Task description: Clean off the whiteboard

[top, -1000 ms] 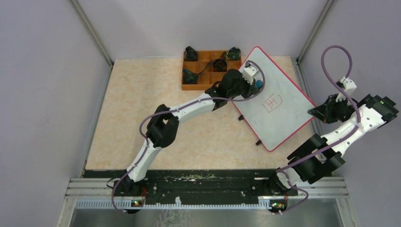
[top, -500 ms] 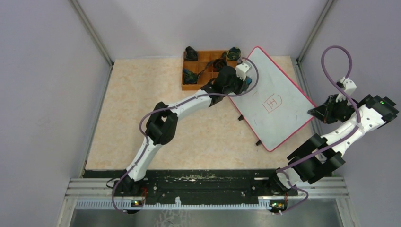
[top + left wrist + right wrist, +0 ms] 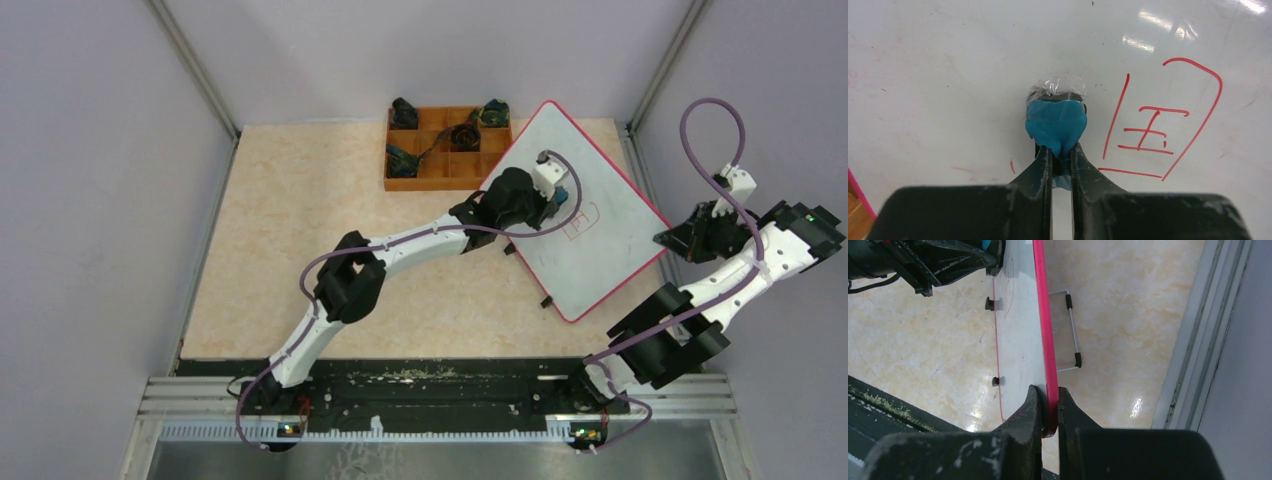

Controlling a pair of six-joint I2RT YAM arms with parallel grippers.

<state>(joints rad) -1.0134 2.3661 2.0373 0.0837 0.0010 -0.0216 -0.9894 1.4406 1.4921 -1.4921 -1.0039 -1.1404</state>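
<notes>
Nearest me, on the right side of the worktop [image 3: 290,230], the right claw [image 3: 1048,392] is clenched on the thin red rim of the whiteboard [image 3: 610,250], pinching its right-hand edge as if to steady it. The board sits askew on the right half of the worktop, one corner pointing toward the far wall. A wire leg with black feet [image 3: 1074,330] shows beneath it in the right wrist view.

Farther in, the left claw [image 3: 1060,152] reaches over the board face with its jaws closed on a teal eraser pad [image 3: 1055,122]. The pad has a scrap of clear film at its tip and seems to be pressed against the white surface. The red handwritten marks [image 3: 1153,130], a boxed character inside a curved outline, lie just beside the pad on its right and look untouched. A faint red tick lies to its left.

So the wiping stroke looks about to meet the writing, with erasing barely begun. The next move, I'd judge, needs the pad swept sideways across the marks under steady downward pressure while the right claw holds the rim firm.

Beyond the board, an orange compartment tray [image 3: 420,186] sits at the far side.
</notes>
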